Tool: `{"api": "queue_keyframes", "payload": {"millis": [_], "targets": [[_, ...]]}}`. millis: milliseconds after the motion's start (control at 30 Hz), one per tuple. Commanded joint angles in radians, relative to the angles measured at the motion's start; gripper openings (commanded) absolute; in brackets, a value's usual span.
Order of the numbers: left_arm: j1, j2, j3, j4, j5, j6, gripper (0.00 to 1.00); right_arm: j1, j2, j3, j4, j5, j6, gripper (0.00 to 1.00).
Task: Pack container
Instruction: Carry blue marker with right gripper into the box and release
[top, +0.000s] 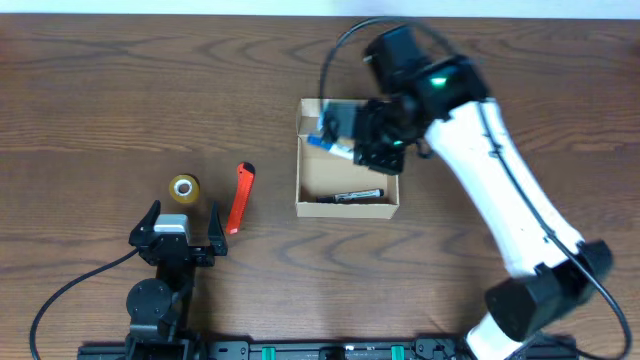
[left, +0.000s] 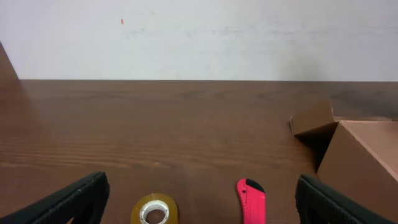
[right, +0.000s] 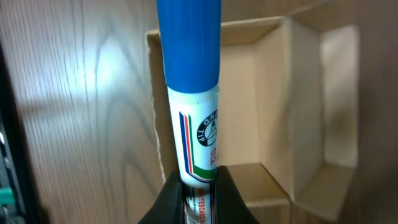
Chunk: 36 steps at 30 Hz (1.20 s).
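container (top: 335, 172) open mid table (top: 100, 80), black marker (top: 350, 196) lying inside, right gripper (right: 198, 190) clamped on blue-capped marker (right: 194, 130) over box, left gripper (top: 183, 216) spread wide, empty, near tape roll (top: 183, 187), red box cutter (top: 240, 197)

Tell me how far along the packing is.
Done: a black marker lies inside the open container. In hand: the right end effector holds a blue-capped marker over it. Left: drop it in, then likely close up; the tape roll and red cutter sit untouched near the open left end effector.
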Motion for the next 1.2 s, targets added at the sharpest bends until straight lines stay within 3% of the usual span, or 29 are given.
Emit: {"api": "queue_keyframes", "payload": {"millis": [0,667,967,1033,1100,1167], "targets": [[0.000,-0.005,-0.024,-0.032,0.026,-0.008,0.95,0.020,0.041,-0.007,-0.003,0.052,-0.087,0.01],[0.000,-0.005,-0.023,-0.030,0.034,-0.007,0.95,-0.047,0.394,-0.007,-0.010,0.137,-0.130,0.01],[0.000,-0.005,-0.024,-0.029,0.034,-0.007,0.95,-0.059,0.428,-0.007,0.029,0.095,-0.130,0.01],[0.000,-0.005,-0.024,-0.029,0.034,-0.007,0.95,-0.059,0.428,-0.007,0.029,0.087,-0.129,0.14],[0.000,-0.005,-0.024,-0.030,0.034,-0.007,0.95,-0.059,0.428,-0.007,0.029,0.088,-0.113,0.36],[0.000,-0.005,-0.023,-0.029,0.034,-0.007,0.95,-0.059,0.428,-0.007,0.027,0.081,-0.107,0.38]]}}
